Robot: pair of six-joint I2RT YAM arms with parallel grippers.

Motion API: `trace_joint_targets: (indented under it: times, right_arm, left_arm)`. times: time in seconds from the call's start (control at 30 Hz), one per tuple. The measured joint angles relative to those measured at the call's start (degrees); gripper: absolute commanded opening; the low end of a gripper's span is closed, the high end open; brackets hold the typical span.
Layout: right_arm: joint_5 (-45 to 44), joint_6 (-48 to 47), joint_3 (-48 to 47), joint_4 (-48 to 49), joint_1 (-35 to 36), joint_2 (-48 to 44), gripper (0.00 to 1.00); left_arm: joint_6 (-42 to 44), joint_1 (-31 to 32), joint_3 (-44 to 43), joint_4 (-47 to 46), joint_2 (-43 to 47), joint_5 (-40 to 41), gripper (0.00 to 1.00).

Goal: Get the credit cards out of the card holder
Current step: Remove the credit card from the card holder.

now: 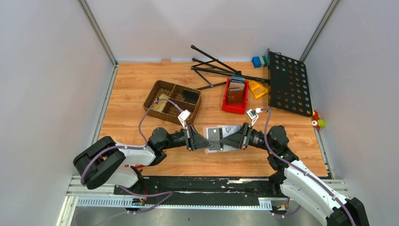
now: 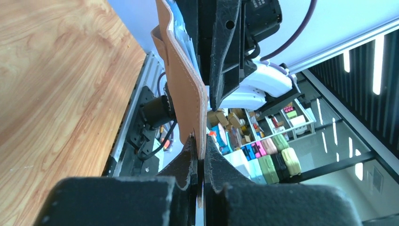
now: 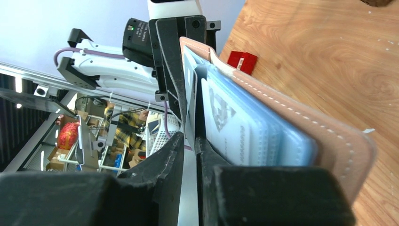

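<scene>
The card holder is held open off the table between the 2 arms; the left gripper is clamped on its brown edge; the right gripper has its jaws nearly together on a thin pale sheet inside it; card or lining, I cannot tell.

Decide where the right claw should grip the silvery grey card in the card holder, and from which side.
Grip the silvery grey card by its thin edge, a jaw on each flat face, with the right claw coming from the right. The left claw clamps the opposite side of the card holder, so a rightward pull probably meets resistance.
</scene>
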State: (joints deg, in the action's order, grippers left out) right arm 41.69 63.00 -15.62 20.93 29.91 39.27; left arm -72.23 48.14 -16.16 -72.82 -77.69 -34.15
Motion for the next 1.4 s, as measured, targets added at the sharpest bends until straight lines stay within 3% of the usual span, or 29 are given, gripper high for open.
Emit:
trace_joint_targets:
  times: [0.1, 0.2, 0.33, 0.47, 0.83, 1.17, 1.4]
  right_arm:
    - [0.46, 1.29, 0.28, 2.29, 0.00, -0.15, 0.07]
    - [0.63, 1.92, 0.28, 3.39, 0.00, -0.15, 0.00]
    - [0.63, 2.14, 0.28, 3.43, 0.00, -0.85, 0.00]
    - [0.17, 1.55, 0.28, 1.55, -0.07, -3.06, 0.00]
    - [-0.92, -0.31, 0.28, -3.61, -0.11, -5.33, 0.00]
    - [-2.01, -1.25, 0.33, -4.94, -0.66, -5.42, 0.00]
    - [-2.64, -2.89, 0.37, -7.06, -1.62, -5.81, 0.00]
  left_arm:
    - [-0.57, 0.02, 0.00, -1.62, 0.00, -0.09, 0.02]
    - [-0.94, 0.04, 0.00, -2.91, 0.00, -0.15, 0.11]
    - [-1.40, 0.11, 0.04, -3.54, 0.00, -0.17, 0.22]
    - [-1.51, 0.11, 0.44, -4.66, 0.00, -0.11, 0.23]
    - [-1.36, -0.83, 2.29, -4.68, 1.25, 0.22, 0.00]
    - [-1.38, -2.58, 4.48, -3.10, 5.51, 0.83, 0.00]
    - [0.09, -4.52, 4.87, 3.69, 9.86, 0.79, 0.00]
